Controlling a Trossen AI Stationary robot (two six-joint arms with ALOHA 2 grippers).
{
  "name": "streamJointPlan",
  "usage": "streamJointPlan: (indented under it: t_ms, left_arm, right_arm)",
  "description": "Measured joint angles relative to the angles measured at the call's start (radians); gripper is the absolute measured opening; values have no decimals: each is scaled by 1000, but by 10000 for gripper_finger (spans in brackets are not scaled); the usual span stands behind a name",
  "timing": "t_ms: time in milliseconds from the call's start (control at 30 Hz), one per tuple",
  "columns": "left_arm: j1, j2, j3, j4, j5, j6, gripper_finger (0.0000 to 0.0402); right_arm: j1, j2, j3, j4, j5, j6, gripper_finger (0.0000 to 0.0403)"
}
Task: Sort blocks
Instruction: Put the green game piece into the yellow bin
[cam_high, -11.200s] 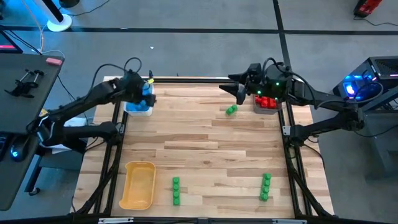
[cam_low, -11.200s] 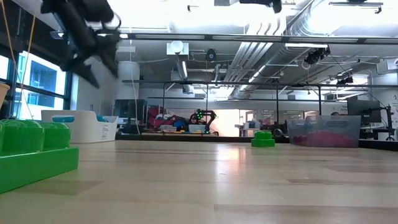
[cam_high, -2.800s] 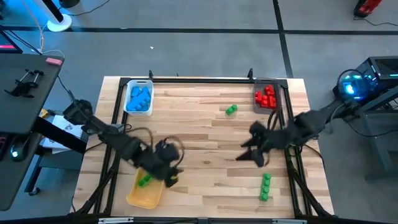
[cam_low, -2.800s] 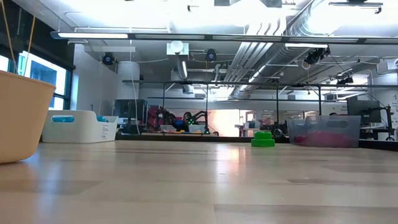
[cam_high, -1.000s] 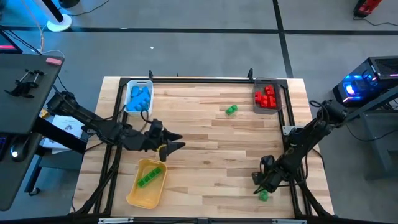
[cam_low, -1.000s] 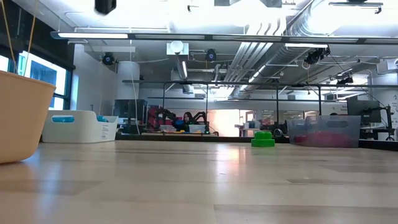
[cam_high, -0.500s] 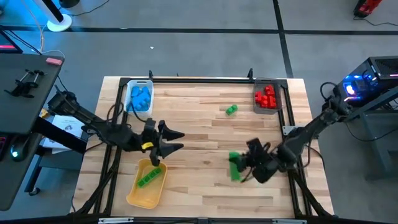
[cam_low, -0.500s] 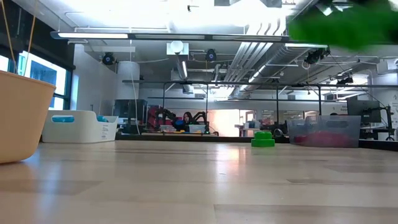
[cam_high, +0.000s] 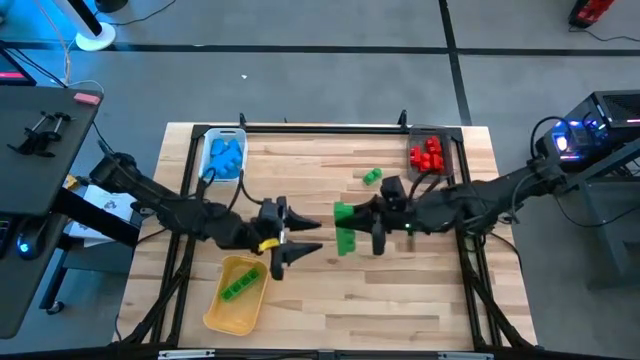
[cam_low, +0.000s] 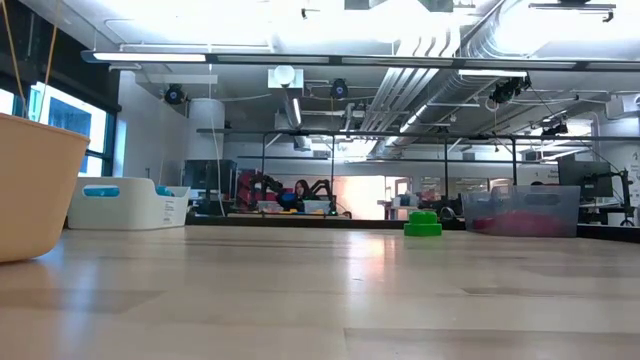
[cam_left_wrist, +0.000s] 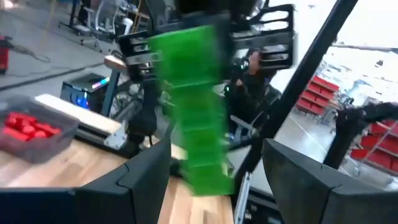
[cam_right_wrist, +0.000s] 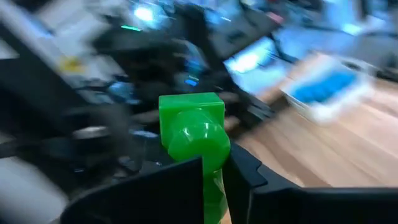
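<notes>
A stack of green blocks (cam_high: 345, 228) hangs above the table's middle with my right gripper (cam_high: 360, 228) shut on it. My left gripper (cam_high: 303, 236) stands open just left of it, fingers pointing at the stack (cam_left_wrist: 196, 106) without touching it. One green block (cam_high: 372, 177) sits on the table farther back. More green blocks (cam_high: 238, 289) lie in the yellow tray (cam_high: 218, 312). Blue blocks (cam_high: 224, 155) fill the white tray and red blocks (cam_high: 427, 156) the grey tray. My right gripper pinches the green stack near its upper end (cam_right_wrist: 194, 140) between its two fingers (cam_right_wrist: 168, 186). The fingers come about level from the table's right and lie across the stack. The stack is lifted clear of the table, and its lower end (cam_left_wrist: 205, 177) hangs below the fingers.
The white tray (cam_high: 207, 172) stands at the far left corner and the grey tray (cam_high: 443, 172) at the far right. The yellow tray sits near the front left. A black frame (cam_high: 320, 128) runs round the table. People and gear show in the room behind.
My right gripper has taken hold of the green stack near the table's right front, lifted it clear and carried it toward the table's middle, away from the near edge. My left gripper has moved toward the table's right, nearing the stack.
</notes>
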Motion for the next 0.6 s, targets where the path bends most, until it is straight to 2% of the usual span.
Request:
streamJointPlan:
  t_ms: [100, 200, 300, 600]
  left_arm:
    - [23, -1, 22, -5, 4, 20, 239]
    - [43, 0, 35, 19, 63, 12, 239]
    - [64, 14, 36, 93, 133, -27, 239]
    - [73, 94, 35, 247, 226, -85, 239]
  right_arm:
    - [3, 0, 18, 109, -53, -92, 3]
    - [5, 0, 18, 171, -62, -155, 2]
    - [1, 0, 18, 189, -70, -165, 1]
    - [-14, 17, 17, 236, -129, -203, 1]
